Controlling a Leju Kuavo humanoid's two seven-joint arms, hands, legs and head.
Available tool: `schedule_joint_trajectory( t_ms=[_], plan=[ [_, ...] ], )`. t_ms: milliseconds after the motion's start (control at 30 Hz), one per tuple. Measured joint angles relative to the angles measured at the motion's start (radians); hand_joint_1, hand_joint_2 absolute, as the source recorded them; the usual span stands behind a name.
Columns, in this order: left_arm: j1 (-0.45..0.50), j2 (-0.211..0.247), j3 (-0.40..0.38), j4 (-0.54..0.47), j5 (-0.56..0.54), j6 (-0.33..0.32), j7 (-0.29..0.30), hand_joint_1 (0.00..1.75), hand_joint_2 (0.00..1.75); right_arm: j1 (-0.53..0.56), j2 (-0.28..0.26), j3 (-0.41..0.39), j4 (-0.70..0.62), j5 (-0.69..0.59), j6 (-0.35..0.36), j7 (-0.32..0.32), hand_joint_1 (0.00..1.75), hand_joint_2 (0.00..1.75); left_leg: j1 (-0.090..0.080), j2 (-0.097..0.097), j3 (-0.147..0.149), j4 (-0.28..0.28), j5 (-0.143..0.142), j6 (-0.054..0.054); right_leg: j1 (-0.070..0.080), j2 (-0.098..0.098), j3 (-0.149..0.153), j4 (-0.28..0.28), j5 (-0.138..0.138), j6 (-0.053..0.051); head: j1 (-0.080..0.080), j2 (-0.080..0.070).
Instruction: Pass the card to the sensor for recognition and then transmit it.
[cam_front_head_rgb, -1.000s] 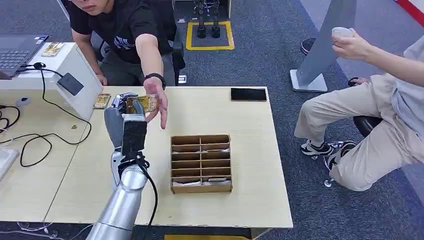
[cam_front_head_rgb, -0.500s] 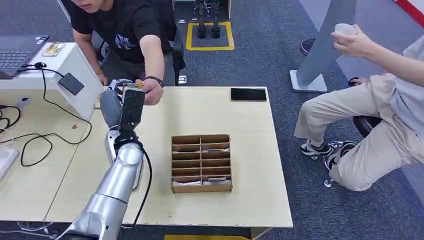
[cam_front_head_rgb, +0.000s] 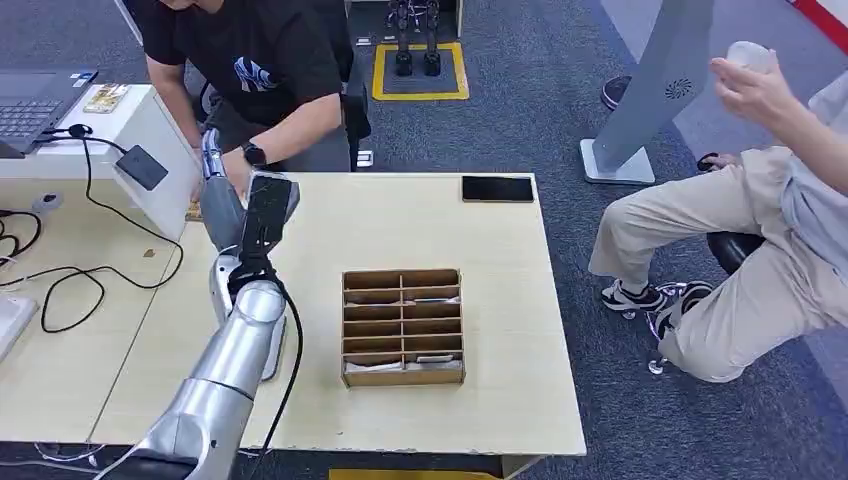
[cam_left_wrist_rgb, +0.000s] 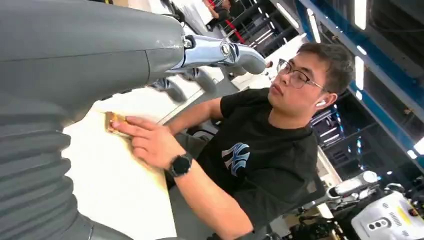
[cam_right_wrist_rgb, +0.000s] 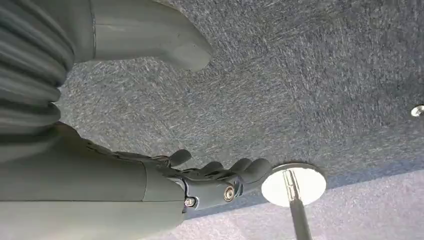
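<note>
My left hand is raised over the table's far left part with its fingers stretched out and nothing in them. Just beyond it a person in a black shirt presses a gold card flat on the table with one hand. A sliver of that card shows beside my hand in the head view. The black sensor pad sits on the sloped face of a white box, left of my hand. My right hand hangs over the carpet, fingers loosely apart, holding nothing.
A cardboard divider box stands mid-table and a black phone lies at the far edge. A laptop and another gold card rest on the white box, with black cables trailing. A second person sits at right.
The person took the card out of my left hand and carried it left, down onto the table's far corner. My left hand swung left and away from me, now without the card.
</note>
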Motion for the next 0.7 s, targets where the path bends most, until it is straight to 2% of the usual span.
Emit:
schedule_joint_trajectory(
  t_ms=[200,267,333,433,567,633,700],
  plan=[
    [0.010,0.000,0.000,-0.029,-0.022,0.001,-0.025,0.00,1.75,0.000,0.000,0.000,0.000,0.000,0.000,0.000,0.00,1.75,0.000,0.000,0.000,0.000,0.000,0.000,0.000,0.000,0.000,0.000,0.000,0.000,0.000,0.000],
    [0.028,-0.010,0.012,-0.066,-0.075,0.001,-0.076,0.00,1.75,0.000,-0.001,0.000,0.000,0.000,0.000,0.000,0.00,1.75,0.000,0.000,0.000,0.000,0.000,0.000,0.000,0.000,0.000,0.000,0.000,0.000,0.000,0.000],
    [0.053,-0.028,0.035,-0.103,-0.078,0.001,-0.136,0.00,1.75,-0.001,-0.001,0.000,0.000,-0.003,0.000,0.000,0.00,1.75,0.000,0.000,0.000,0.000,0.000,0.000,0.000,0.000,0.000,0.000,0.000,0.000,0.000,0.000],
    [0.105,-0.056,0.043,-0.168,0.033,0.001,-0.214,0.00,1.75,0.000,-0.001,-0.001,-0.001,-0.036,0.000,0.000,0.00,1.75,0.000,0.000,0.000,0.000,-0.001,0.000,0.000,0.000,0.000,0.000,0.000,0.000,0.000,0.000],
    [0.180,-0.077,0.046,-0.252,0.177,0.001,-0.273,0.00,1.75,0.006,-0.001,-0.004,-0.006,-0.080,0.000,-0.005,0.00,1.75,0.000,0.000,0.000,0.000,-0.001,0.000,0.000,0.000,0.000,0.000,-0.001,0.000,0.000,0.000],
    [0.224,-0.078,0.044,-0.296,0.259,-0.018,-0.266,0.00,1.75,0.010,-0.001,-0.005,-0.008,-0.109,0.000,-0.008,0.00,1.75,0.000,0.000,0.000,0.000,-0.001,0.000,0.000,0.001,0.000,0.000,-0.001,0.000,0.000,0.000],
    [0.273,-0.075,0.031,-0.334,0.295,-0.011,-0.260,0.00,1.75,0.016,-0.001,-0.006,-0.011,-0.132,0.000,-0.009,0.00,1.75,0.000,0.001,0.000,0.000,-0.001,0.000,0.000,0.001,-0.001,0.000,-0.001,0.000,0.000,0.000]
  ],
)
